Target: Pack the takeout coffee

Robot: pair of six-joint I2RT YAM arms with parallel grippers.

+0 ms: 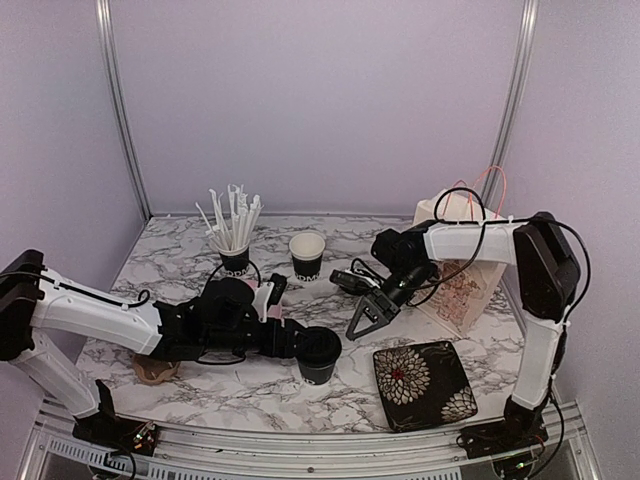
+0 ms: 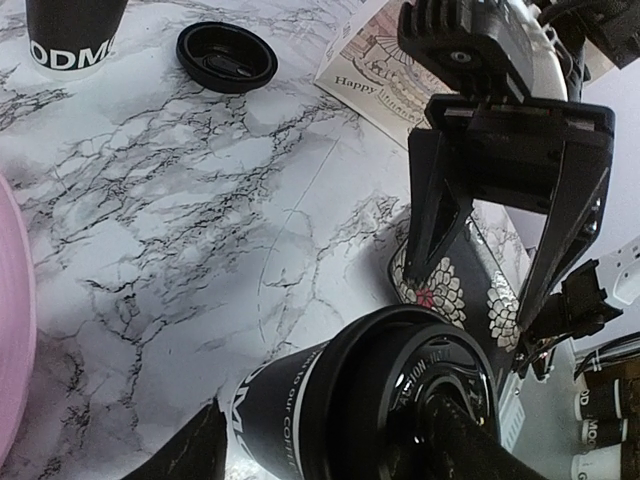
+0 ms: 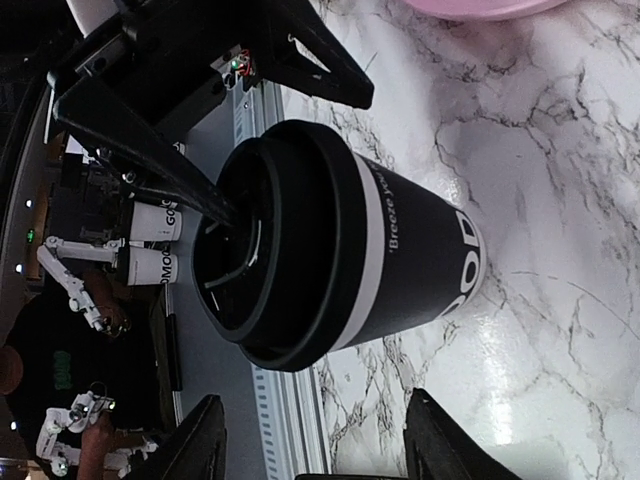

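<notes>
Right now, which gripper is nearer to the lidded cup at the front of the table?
Left. The left gripper is right at the lidded cup, touching its top; the right gripper hangs open to the cup's right and slightly farther back, clear of it.

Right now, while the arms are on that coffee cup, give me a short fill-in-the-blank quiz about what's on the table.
1. The nearer coffee cup has its black ___ on.
2. The farther coffee cup has ___ lid on it.
3. The right gripper has its jaws ___.
4. The square black plate is printed with white ___.

Missing words: lid; no; open; flowers.
</notes>
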